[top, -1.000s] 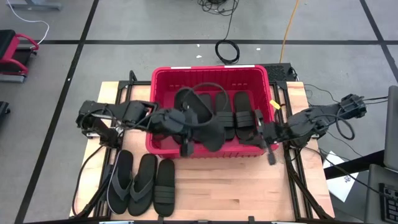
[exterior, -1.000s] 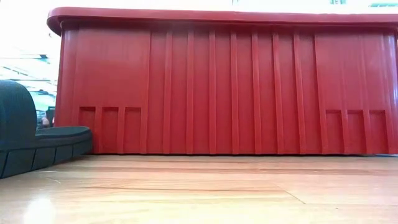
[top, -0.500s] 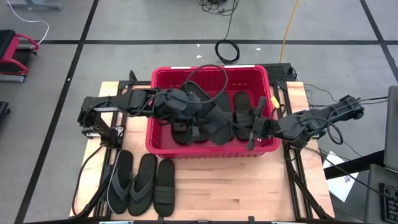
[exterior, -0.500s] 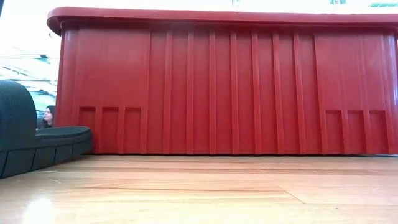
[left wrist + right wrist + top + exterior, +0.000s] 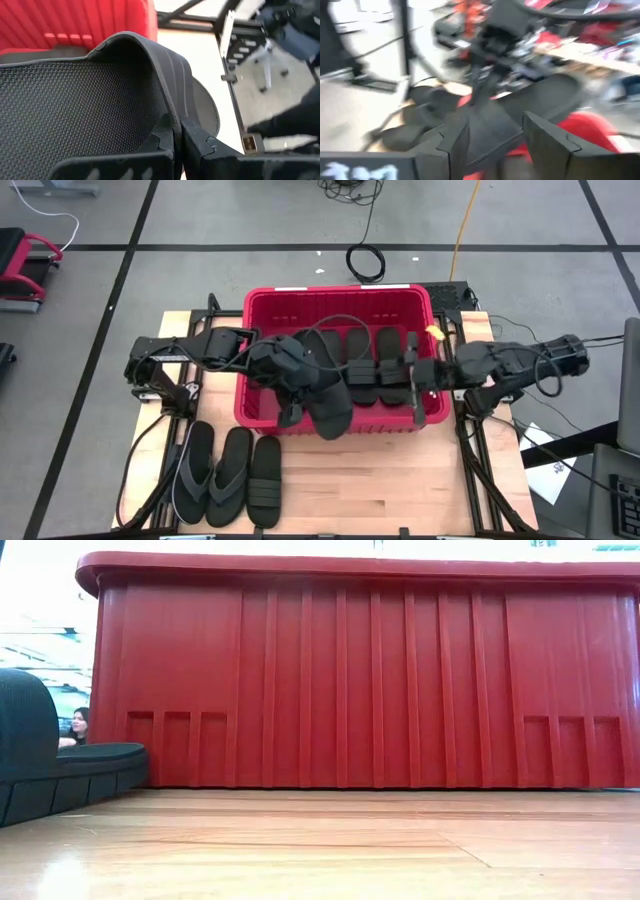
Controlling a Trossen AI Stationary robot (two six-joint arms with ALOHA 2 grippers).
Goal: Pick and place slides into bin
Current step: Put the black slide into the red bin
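Note:
The red bin (image 5: 252, 330) (image 5: 350, 680) stands in the middle of the table, with four black slides (image 5: 357, 358) lying inside. My left gripper (image 5: 297, 388) (image 5: 177, 142) reaches in from the left and is shut on another black slide (image 5: 327, 405) (image 5: 75, 110), held over the bin's near wall. My right gripper (image 5: 413, 377) (image 5: 495, 142) hovers open over the bin's right part, with nothing between its fingers. Three more slides (image 5: 228, 475) (image 5: 60, 765) lie soles down, side by side, on the near left of the table. My left gripper pinches the edge of the slide's wide ribbed strap (image 5: 172, 107) between its two shut fingers. The fingers slant down from the table's left. The slide is lifted clear and tilted, and its free end (image 5: 332, 425) hangs over the bin's near wall.
The bin's rim (image 5: 340, 288) stands below both grippers. Bare wooden table (image 5: 390, 490) lies in front of the bin and at the near right. A person (image 5: 78, 726) shows far behind the table in the low view.
My right gripper has opened and gone from the bin's near right corner up and toward the far edge, over the bin's right part, rolling as it went. My left gripper has swung the held slide about, so that its free end now hangs over the near wall.

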